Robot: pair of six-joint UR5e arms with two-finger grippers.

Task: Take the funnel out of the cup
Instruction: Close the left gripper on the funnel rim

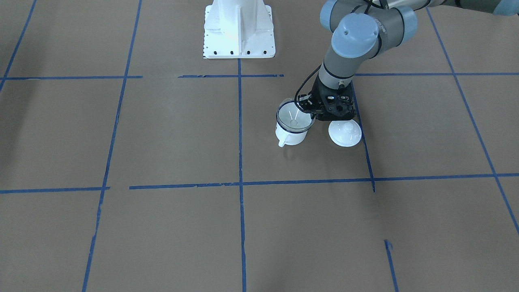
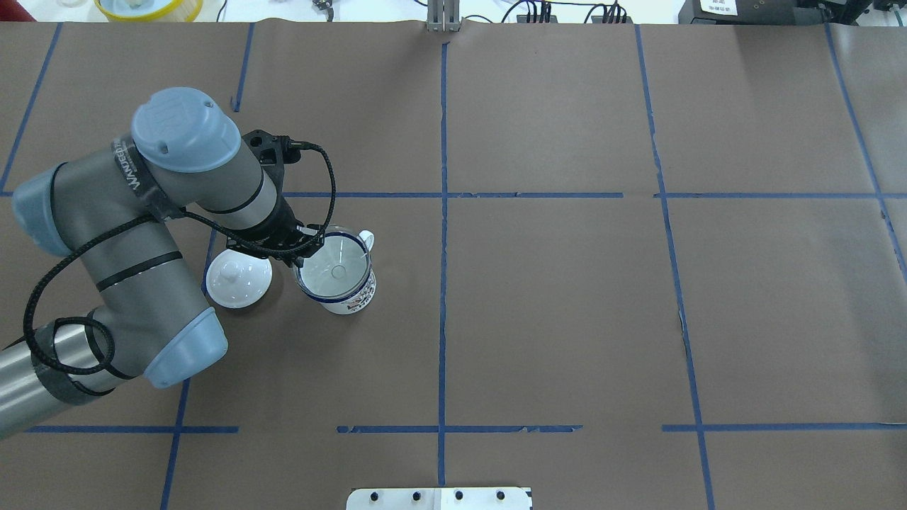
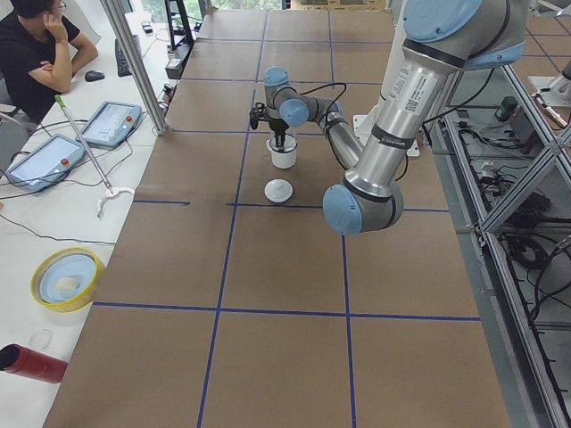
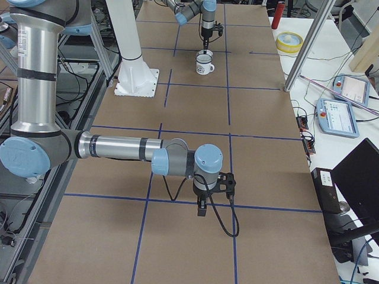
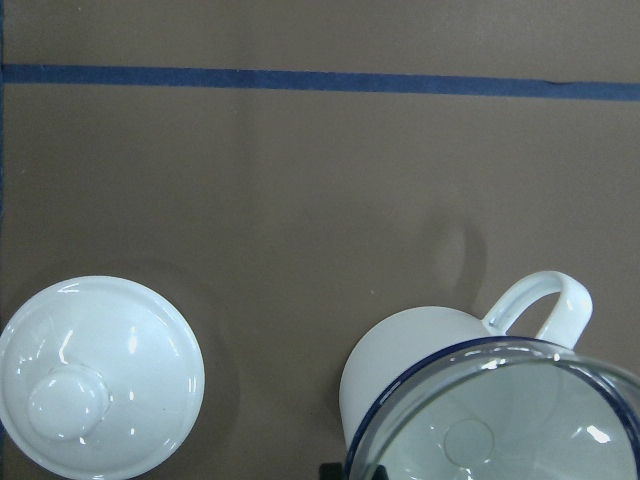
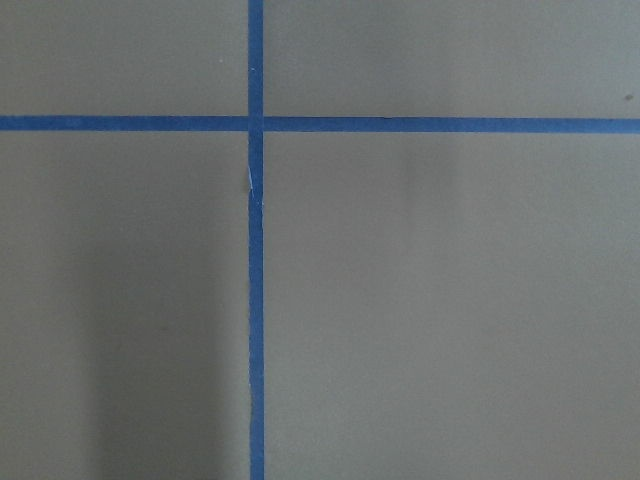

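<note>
Funnel (image 1: 292,117) seated in cup (image 1: 290,138). L gripper (image 1: 309,110) jaws at funnel rim, closure unclear. R gripper (image 4: 202,210) jaws: can't tell.

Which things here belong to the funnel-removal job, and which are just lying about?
Job: small clear funnel; white enamel mug with dark blue rim; left gripper at the funnel's rim.
Lying about: white domed lid with knob; round yellow bowl.

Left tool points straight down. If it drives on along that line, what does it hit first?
The left tool would probably meet the funnel first, at its rim on the side facing the lid, with the cup just below. Depth is unclear: it may already touch that rim.
</note>
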